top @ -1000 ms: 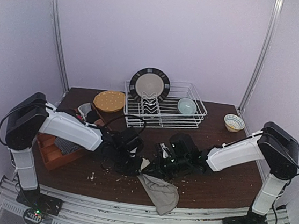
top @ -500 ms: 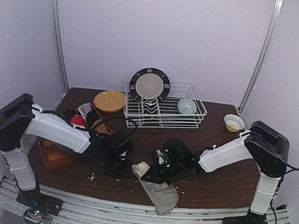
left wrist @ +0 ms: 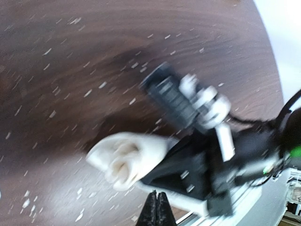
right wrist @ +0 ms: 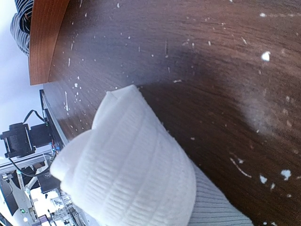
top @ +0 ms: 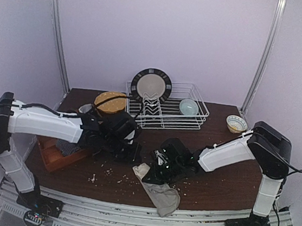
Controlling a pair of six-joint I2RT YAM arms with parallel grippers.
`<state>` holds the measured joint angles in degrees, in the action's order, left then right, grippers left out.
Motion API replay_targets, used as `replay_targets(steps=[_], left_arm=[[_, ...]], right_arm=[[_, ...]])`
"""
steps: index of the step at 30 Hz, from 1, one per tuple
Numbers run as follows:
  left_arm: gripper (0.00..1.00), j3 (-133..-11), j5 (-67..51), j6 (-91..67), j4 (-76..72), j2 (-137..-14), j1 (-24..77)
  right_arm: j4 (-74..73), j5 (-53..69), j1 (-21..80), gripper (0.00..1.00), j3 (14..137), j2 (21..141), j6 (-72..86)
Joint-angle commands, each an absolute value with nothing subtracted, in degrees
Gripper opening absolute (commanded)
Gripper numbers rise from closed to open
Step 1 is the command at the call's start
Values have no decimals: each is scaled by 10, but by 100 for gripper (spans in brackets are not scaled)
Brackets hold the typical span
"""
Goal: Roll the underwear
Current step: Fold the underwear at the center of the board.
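— Where's the grey-beige underwear (top: 159, 194)?
— At the near edge of the surface (top: 225, 181), one end rolled up, the other hanging over the edge
— And the fingers?
— Left fingers (left wrist: 152, 213) pressed together, empty, near the roll. Right fingers (left wrist: 175, 165) closed, right against it; whether they pinch cloth, I can't tell

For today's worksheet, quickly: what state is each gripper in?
Left gripper: closed, empty.
Right gripper: closed at the underwear; grip cannot be told.
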<state>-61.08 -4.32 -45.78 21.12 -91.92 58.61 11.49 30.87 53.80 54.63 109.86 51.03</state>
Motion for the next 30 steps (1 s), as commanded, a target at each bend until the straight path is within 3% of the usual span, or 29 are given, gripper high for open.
replay_targets(steps=[1, 6, 18, 23, 26, 30], left_arm=[[0, -653, -67, -442, 180, -978, 588], [0, -698, -69, -450, 186, -1046, 584], [0, -663, -83, -475, 124, -1110, 568], [0, -610, -86, -489, 83, -1113, 553], [0, -590, -89, -493, 61, -1116, 548], [0, -583, -89, -490, 50, -1122, 548]], right_arm=[[63, 277, 541, 0, 545, 1115, 495], [67, 276, 541, 0, 540, 1113, 496], [79, 278, 547, 0, 531, 1085, 480], [23, 248, 559, 37, 529, 1003, 444], [-25, 242, 562, 46, 532, 962, 426], [-104, 201, 563, 48, 542, 904, 381]])
